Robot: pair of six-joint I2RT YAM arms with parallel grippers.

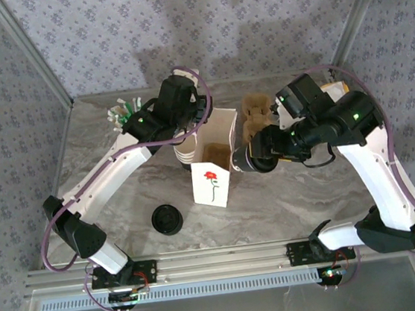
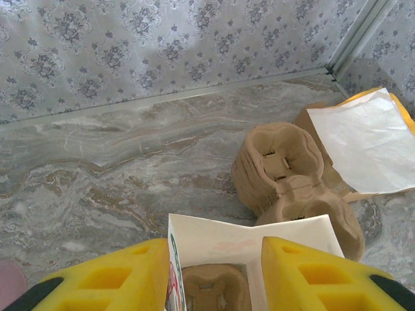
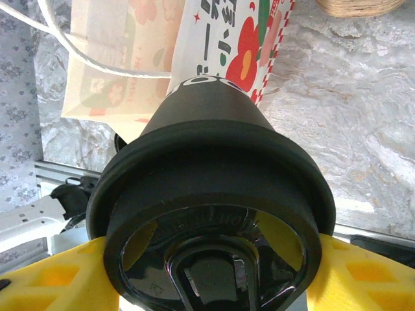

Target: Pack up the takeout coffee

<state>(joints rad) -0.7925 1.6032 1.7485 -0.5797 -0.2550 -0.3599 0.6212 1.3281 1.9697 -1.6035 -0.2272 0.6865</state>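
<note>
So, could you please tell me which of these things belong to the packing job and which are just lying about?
Job: coffee cup in the right end effector, paper bag, carrier inside it.
Lying about: loose lid, straws, cup stack, spare carriers.

The desk (image 1: 301, 190) is veined grey marble, and the walls (image 2: 130, 45) carry pale lilac-grey wallpaper with a darker floral motif. The paper bag (image 1: 213, 189) is white with a red flower on a green stem, the cup carriers (image 2: 279, 162) are brown, and a loose lid (image 1: 168, 220) is black. The takeout coffee (image 3: 207, 168) shows a black lid, the right end effector (image 3: 214, 275) has yellow fingers (image 3: 58, 278), and the arms (image 1: 119, 169) are white with black joints.
</note>
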